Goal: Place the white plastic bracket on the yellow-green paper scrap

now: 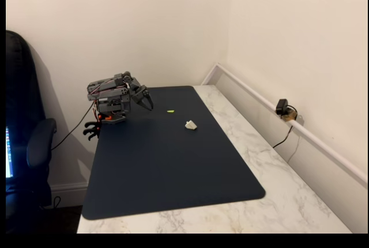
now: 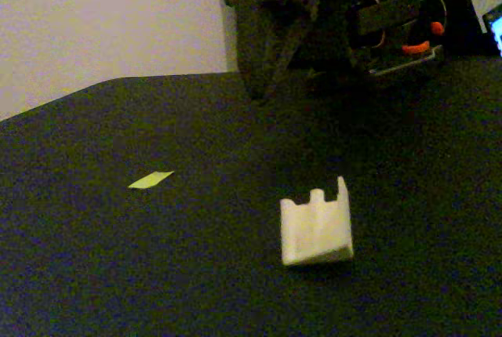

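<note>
The white plastic bracket (image 1: 191, 124) (image 2: 316, 230) lies on the dark mat, a small off-white wedge with notches along its top edge. The yellow-green paper scrap (image 1: 170, 111) (image 2: 150, 179) lies flat on the mat a short way from it, apart from the bracket. My gripper (image 1: 148, 101) (image 2: 264, 86) hangs folded near the arm's base at the mat's far left edge in a fixed view, its dark fingers together and pointing down, holding nothing. It is well clear of both things.
The dark mat (image 1: 173, 167) covers most of a marble tabletop (image 1: 271, 161). A small camera (image 1: 282, 108) sits by the right wall rail. An office chair (image 1: 26, 144) stands at the left, beyond the table.
</note>
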Controlling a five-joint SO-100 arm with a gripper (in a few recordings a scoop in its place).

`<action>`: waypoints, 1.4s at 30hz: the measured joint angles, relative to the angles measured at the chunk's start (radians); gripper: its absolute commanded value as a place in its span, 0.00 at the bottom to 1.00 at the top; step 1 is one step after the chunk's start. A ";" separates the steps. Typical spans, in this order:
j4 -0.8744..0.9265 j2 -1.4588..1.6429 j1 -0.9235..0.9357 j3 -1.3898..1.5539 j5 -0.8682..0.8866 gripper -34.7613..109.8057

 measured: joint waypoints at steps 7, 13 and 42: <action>0.000 0.000 0.000 0.000 0.000 0.24; 0.000 0.000 0.000 0.000 0.000 0.24; 0.106 -0.333 -0.003 -0.439 0.091 0.24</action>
